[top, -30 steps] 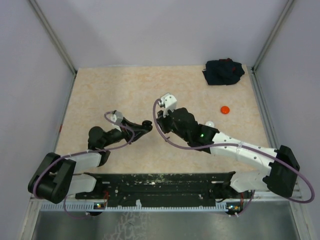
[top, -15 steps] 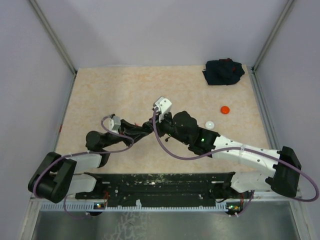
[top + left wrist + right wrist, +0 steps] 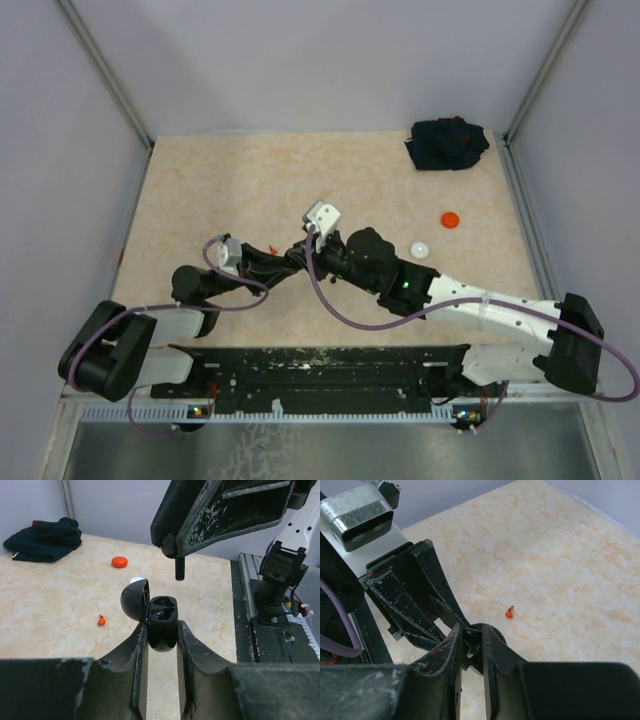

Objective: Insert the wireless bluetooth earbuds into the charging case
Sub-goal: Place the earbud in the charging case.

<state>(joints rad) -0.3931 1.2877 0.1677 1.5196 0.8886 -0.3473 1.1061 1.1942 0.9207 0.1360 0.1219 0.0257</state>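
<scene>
- L gripper [image 3: 161, 628]: jaws clamping charging case [image 3: 162, 614] by its lower body. Lid hanging open to jaws' left, wells facing up.
- R gripper [image 3: 472, 636]: jaws pinching shut on black earbud [image 3: 179, 570]. Stem pointing down, hovering just above the case, a touch right of the wells.
- Step advice: be lining stem w/ a free well, lowering slow & vertical, L keeping case level. Risk: bud catching the rim.
- Walls [image 3: 330, 60]: grey, enclosing.
- Table [image 3: 50, 595]: beige, lying under both jaws.
- Cloth [image 3: 44, 540]: dark, sitting far beyond L jaws.
- Orange puck [image 3: 119, 562], white puck [image 3: 135, 580]: resting behind the lid.
- Red earbud [image 3: 101, 621]: lying loose, left of L jaws.
</scene>
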